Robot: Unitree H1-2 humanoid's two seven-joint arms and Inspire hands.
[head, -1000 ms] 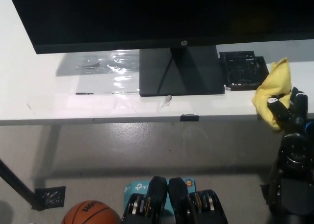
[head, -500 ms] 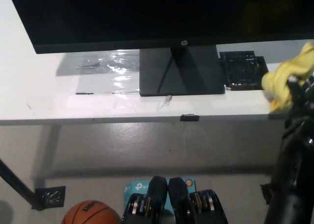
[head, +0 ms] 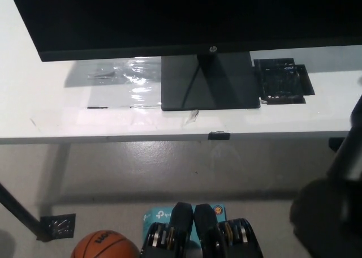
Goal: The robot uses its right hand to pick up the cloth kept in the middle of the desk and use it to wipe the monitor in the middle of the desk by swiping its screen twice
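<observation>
Monitor, wide black flat-screen (head: pixel 186 20), awaits its first swipe; right arm (head: pixel 339 201) rises off-frame, fingers and cloth unseen, grip unknowable.

- The picture is dim and a bit grainy
- The monitor (head: pixel 186 17) is very dark and casts a grey shadow on the white desk (head: pixel 51 108)
- Shiny plastic (head: pixel 127 77) on the desk gives white glare
- The black right arm (head: pixel 334 207) is blurry at the right edge
</observation>
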